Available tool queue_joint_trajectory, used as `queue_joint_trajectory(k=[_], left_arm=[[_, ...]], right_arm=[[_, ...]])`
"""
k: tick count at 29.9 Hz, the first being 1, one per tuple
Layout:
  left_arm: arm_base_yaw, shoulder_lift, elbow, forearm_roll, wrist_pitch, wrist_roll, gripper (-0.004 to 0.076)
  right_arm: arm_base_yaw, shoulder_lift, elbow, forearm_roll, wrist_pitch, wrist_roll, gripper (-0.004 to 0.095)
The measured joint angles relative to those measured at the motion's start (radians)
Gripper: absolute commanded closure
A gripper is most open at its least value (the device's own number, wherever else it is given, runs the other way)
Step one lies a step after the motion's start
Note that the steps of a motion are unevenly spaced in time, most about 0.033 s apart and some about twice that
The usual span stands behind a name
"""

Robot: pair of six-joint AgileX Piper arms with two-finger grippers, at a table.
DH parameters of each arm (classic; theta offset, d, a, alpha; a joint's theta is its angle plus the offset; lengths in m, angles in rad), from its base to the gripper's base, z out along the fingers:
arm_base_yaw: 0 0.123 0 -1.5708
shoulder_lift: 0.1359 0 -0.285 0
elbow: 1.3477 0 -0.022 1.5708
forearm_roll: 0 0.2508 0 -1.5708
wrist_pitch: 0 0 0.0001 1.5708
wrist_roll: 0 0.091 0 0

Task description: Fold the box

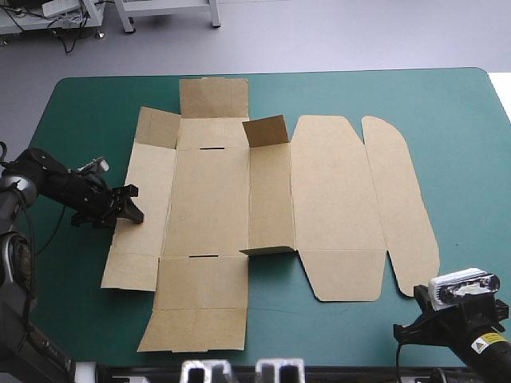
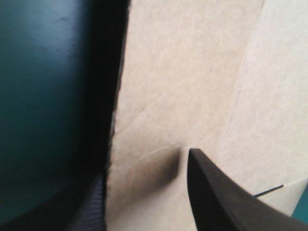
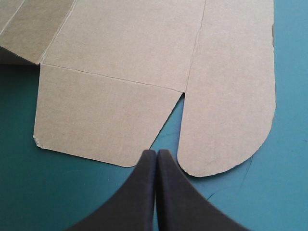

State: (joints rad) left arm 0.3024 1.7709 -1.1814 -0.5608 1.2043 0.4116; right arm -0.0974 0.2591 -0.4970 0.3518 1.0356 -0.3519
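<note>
Left gripper (image 1: pixel 134 204) stands open astride the left edge, one black finger on the board, the other seemingly beneath it. On the teal-green table (image 1: pixel 455 104) the box (image 1: pixel 319 199) lies almost flat, pinned by nothing, so a lift may drag the whole sheet instead of creasing it. The side panel (image 1: pixel 150 203) offers little bite and could slip free. One small tab (image 1: pixel 265 130) stands raised and might snag. The right gripper (image 3: pixel 155 155), closed to a point, sits off the near right corner, too far away to steady anything.

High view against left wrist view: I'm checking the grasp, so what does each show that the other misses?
Only the high view: the whole box lying flat, one small flap raised. Only the left wrist view: the left gripper open, the board's edge between its fingers. Both: brown board on the teal-green cover.
</note>
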Motion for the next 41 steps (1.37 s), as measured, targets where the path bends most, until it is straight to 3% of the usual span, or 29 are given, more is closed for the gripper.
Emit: queue_joint_trajectory(k=[8, 10, 13, 20, 24, 33, 41], left_arm=[[-0.079, 0.000, 0.003, -0.040, -0.004, 0.020, 0.0402], [-0.100, 0.000, 0.003, -0.044, -0.004, 0.020, 0.0480], [-0.121, 0.000, 0.003, -0.048, -0.004, 0.020, 0.0733], [-0.141, 0.001, -0.052, -0.044, 0.010, 0.050, 0.0733], [-0.181, 0.001, -0.171, 0.103, 0.010, 0.074, 0.0733], [-0.417, 0.001, -0.423, 0.382, 0.006, 0.215, 0.0733], [-0.543, 0.001, -0.501, 0.412, -0.187, 0.337, 0.0733]], right_arm=[[0.000, 0.000, 0.000, 0.000, 0.000, 0.000, 0.0926], [0.000, 0.000, 0.000, 0.000, 0.000, 0.000, 0.0926], [0.000, 0.000, 0.000, 0.000, 0.000, 0.000, 0.0926], [0.000, 0.000, 0.000, 0.000, 0.000, 0.000, 0.0926], [0.000, 0.000, 0.000, 0.000, 0.000, 0.000, 0.0926], [0.000, 0.000, 0.000, 0.001, 0.005, 0.003, 0.0926], [0.000, 0.000, 0.000, 0.008, 0.017, 0.008, 0.0925]])
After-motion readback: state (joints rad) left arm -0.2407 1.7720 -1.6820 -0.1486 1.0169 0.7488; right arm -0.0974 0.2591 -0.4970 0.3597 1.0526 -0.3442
